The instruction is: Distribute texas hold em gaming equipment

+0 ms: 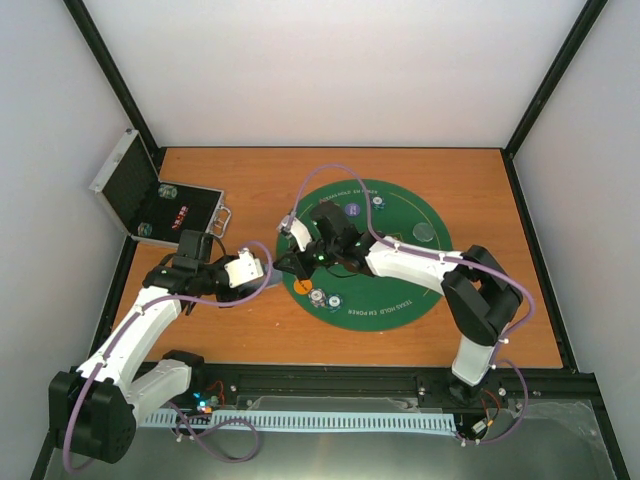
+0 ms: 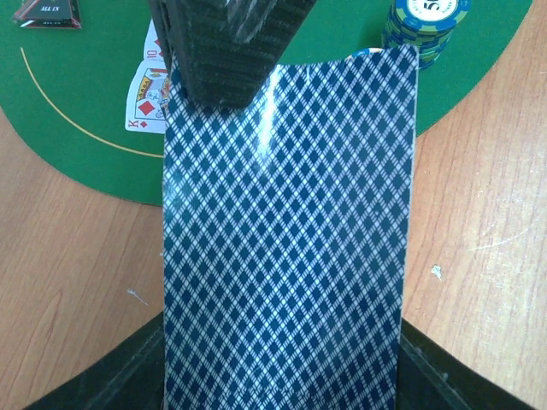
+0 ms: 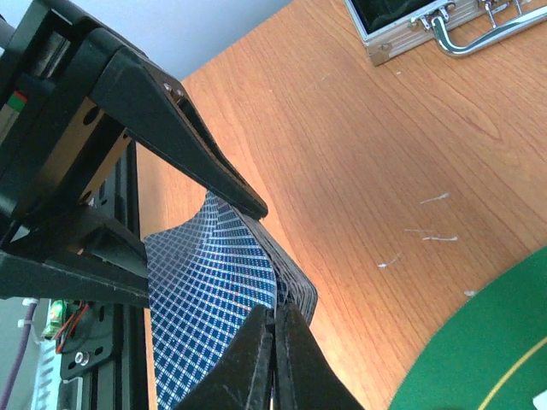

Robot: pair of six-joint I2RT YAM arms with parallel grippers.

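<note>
My left gripper (image 1: 245, 270) is part open around a deck of playing cards (image 2: 282, 256) with blue diamond-patterned backs, held over the wood just left of the green mat (image 1: 400, 270). My right gripper (image 3: 275, 329) has reached across and is shut on the far edge of the top card, which bows upward off the deck (image 3: 214, 273). In the left wrist view its dark finger (image 2: 226, 51) covers the deck's far end. Two face-up cards (image 2: 147, 94), a king of diamonds and a ten, lie on the mat (image 2: 85, 102). Beside them stand a chip stack (image 2: 425, 21) and a dark triangle (image 2: 47, 13).
The open silver case (image 1: 150, 205) lies at the far left with chips inside. On the mat are an orange chip (image 1: 302, 287), a speckled white chip (image 1: 318, 297), purple chips (image 1: 352, 210) and a clear disc (image 1: 424, 232). The two grippers are close together.
</note>
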